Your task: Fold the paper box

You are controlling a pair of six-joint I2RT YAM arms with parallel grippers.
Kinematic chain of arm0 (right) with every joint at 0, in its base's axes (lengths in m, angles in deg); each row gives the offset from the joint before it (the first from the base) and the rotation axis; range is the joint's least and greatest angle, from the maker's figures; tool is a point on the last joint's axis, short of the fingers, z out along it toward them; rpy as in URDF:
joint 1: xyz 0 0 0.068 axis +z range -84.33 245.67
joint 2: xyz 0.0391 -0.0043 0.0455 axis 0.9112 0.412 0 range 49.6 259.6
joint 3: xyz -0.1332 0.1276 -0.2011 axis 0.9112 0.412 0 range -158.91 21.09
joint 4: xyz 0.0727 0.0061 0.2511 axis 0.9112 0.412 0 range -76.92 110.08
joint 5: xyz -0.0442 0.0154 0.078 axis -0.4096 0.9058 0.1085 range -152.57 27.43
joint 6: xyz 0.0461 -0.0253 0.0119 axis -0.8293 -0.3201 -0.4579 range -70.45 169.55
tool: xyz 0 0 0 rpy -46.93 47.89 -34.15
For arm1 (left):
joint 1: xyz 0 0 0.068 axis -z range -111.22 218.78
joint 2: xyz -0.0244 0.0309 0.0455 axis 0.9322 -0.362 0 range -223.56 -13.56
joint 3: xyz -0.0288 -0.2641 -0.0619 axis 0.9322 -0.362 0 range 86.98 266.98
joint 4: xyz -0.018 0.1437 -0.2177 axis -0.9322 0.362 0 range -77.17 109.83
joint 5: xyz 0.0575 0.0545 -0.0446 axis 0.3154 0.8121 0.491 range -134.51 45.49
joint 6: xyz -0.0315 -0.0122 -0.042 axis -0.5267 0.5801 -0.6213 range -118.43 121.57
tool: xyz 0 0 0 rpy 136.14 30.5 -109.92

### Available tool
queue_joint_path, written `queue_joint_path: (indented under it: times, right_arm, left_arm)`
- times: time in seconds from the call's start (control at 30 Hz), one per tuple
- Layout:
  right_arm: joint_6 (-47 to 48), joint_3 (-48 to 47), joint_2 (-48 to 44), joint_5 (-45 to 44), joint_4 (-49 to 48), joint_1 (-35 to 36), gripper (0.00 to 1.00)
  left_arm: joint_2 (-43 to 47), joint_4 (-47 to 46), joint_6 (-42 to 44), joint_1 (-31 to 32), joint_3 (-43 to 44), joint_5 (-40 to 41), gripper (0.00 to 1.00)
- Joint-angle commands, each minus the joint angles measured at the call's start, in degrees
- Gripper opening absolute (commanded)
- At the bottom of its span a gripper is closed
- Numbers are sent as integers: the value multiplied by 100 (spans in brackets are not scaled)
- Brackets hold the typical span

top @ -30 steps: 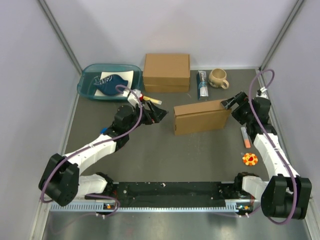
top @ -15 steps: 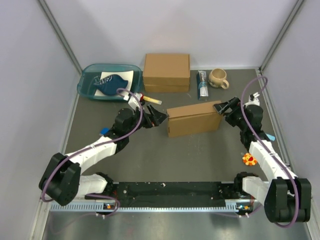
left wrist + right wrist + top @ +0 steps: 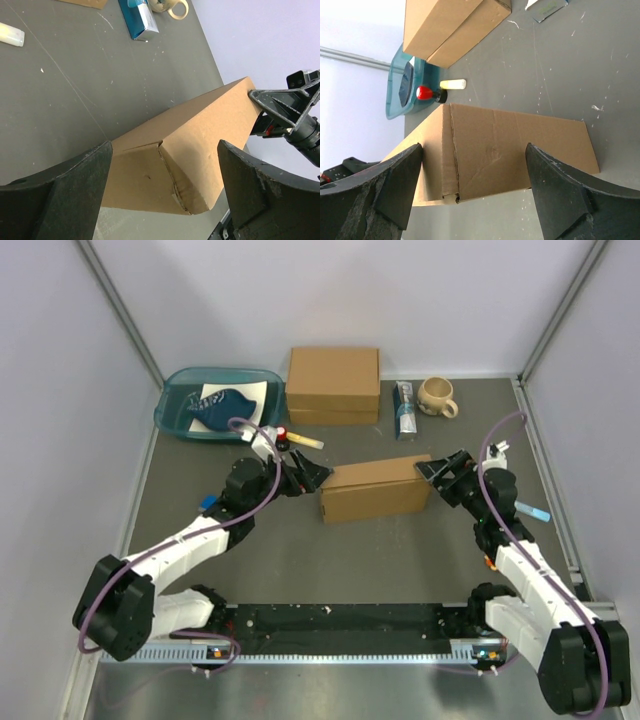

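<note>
We can't tell contact: paper box [image 3: 375, 490] centre of bench [image 3: 300, 560], left end effector [image 3: 315, 475] wide at its 9 o'clock end, right end effector [image 3: 430, 468] wide at 3, thicker box [image 3: 333, 380] at 12, mug [image 3: 437, 396] at 1.

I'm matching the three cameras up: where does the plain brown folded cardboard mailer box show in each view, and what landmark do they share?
Top external: the brown cardboard mailer box sits near the centre.
Left wrist: lower centre, one end nearest.
Right wrist: centre, one end towards the camera.
Shared landmark: the small cream cylinder lying beyond it, in all three.
</note>
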State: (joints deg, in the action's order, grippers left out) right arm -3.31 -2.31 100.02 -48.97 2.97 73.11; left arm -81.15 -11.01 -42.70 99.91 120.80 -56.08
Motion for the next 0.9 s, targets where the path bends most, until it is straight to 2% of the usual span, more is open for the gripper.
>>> queue_joint_path:
  times: [0.0,0.17,0.43,0.53,0.67,0.8,0.87]
  right_arm:
    - [188,265,118,2,589,91,82]
    - [224,310,206,28,457,91,82]
    - [241,266,311,63,378,91,81]
    - [250,274,329,54,387,100,81]
    - [250,327,364,54,352,100,81]
    - [267,327,390,55,352,99,80]
    - [294,318,390,54,369,100,80]
  left_arm:
    - [290,-217,-37,-125,-218,-143,90]
    - [335,-885,-292,-327,-701,-617,83]
    - [-140,-1790,-688,-494,-799,-1154,70]
    - [-386,-1975,-793,-503,-807,-1426,63]
    - [-877,-2930,-1022,-512,-1053,-1760,52]
    - [-1265,-3530,-1285,-530,-1281,-1927,35]
    - [-1457,-3672,-1356,-538,-1352,-2033,33]
